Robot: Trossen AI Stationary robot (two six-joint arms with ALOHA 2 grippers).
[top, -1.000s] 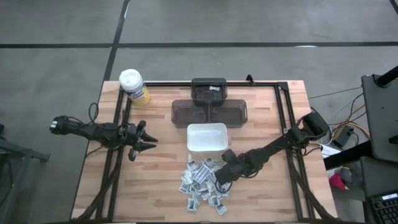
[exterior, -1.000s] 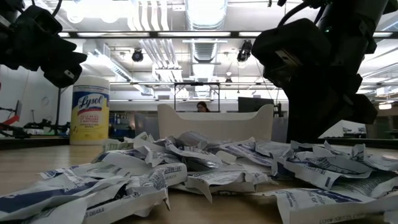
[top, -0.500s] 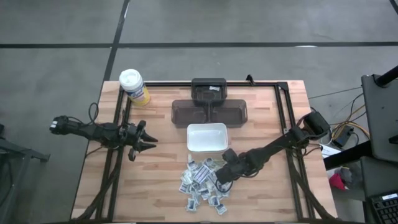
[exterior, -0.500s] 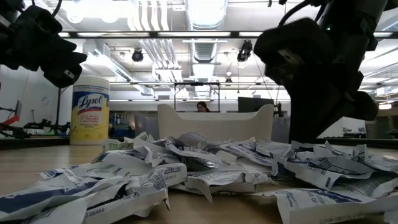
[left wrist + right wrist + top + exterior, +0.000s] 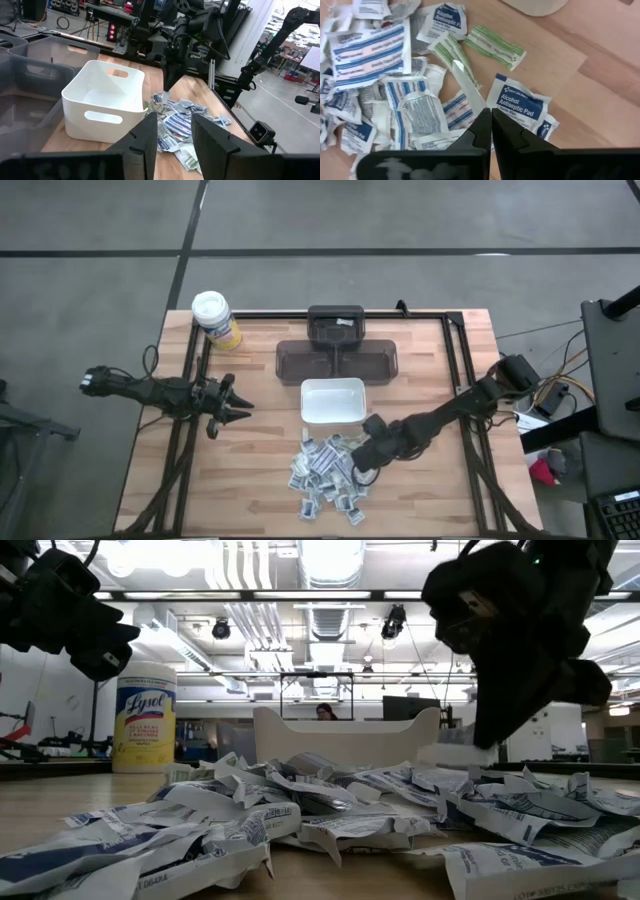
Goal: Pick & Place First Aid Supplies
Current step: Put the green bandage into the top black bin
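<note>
The first aid supplies, small white packets with blue, red or green print, lie in a loose pile (image 5: 325, 475) on the wooden table, near its front edge. My right gripper (image 5: 360, 473) hangs over the pile's right side, pointing steeply down, shut on one white packet (image 5: 455, 754). A white dish (image 5: 333, 402) stands just behind the pile. At the table's left, my left gripper (image 5: 238, 409) stands open and level with nothing between its fingers (image 5: 150, 142). My right gripper pinches one end of a thin white packet (image 5: 479, 104) between its two fingertips, coming from above at a slant. The packet sticks out past the fingertips, seen edge-on in the wrist view. It is lifted clear of the pile.
A yellow canister with a white lid (image 5: 215, 320) stands at the far left corner. Dark grey bins (image 5: 337, 355) sit behind the white dish. A black frame rail (image 5: 455, 360) runs along the table's right side. Bare wood lies left of the pile.
My right gripper has risen out of the pile, still shut, and has drawn one white packet up with it. The packet now hangs clear above the other packets, which lie as before.
</note>
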